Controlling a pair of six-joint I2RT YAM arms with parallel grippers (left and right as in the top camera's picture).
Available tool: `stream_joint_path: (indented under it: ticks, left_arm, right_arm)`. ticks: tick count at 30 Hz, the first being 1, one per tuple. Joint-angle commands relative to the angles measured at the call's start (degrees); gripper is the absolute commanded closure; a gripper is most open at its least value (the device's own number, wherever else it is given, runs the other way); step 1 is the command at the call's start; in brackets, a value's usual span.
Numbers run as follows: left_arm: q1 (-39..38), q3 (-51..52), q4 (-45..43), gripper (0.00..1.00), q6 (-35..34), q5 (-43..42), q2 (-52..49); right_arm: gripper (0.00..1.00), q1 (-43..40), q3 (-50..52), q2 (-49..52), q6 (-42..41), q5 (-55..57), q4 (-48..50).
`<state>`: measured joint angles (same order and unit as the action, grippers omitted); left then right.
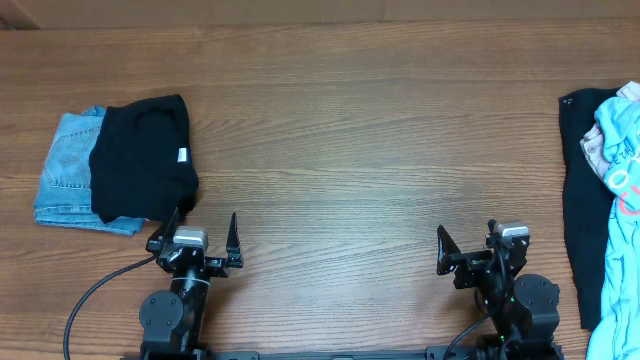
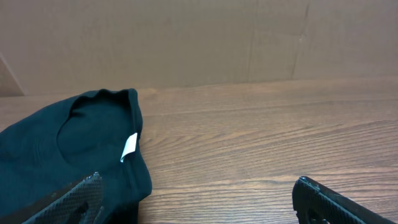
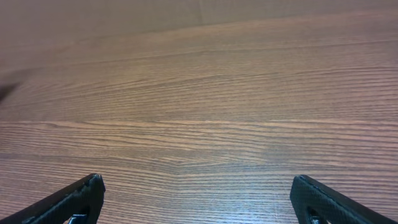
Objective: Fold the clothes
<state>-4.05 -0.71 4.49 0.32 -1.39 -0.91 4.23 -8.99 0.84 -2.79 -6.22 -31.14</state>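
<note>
— at the table's [image 1: 350,120] left, overhead: what needs folding?
— a folded black garment [image 1: 143,158] on denim [image 1: 68,165], just ahead of my left gripper [image 1: 203,230], spread and empty. a black piece [image 1: 578,210] and pale-blue printed one [image 1: 622,150] heap far right, past my right gripper [image 1: 467,238], spread too.
— left wrist?
— i'd judge it limp, light; pinch the hem by the label [image 2: 129,147].
— right wrist?
— bare table.

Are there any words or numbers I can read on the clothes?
No text here can be read.
White label on the folded black garment: looks blank, no writing shows.
Print on the pale-blue garment: dark marks that may be letters, plus pink shapes, too small and crumpled to read.
</note>
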Motion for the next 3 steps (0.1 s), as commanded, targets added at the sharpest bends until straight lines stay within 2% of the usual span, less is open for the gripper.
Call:
stream_joint_path:
  ticks: [1, 3]
  left_arm:
    - [-0.04, 0.44, -0.17, 0.00, -0.52, 0.74, 0.70]
    - [-0.04, 0.44, -0.17, 0.00, -0.52, 0.74, 0.70]
  right_arm:
    - [0.00, 0.20, 0.52, -0.68, -0.22, -0.46, 0.04]
    - [0.00, 0.20, 0.52, -0.68, -0.22, -0.46, 0.04]
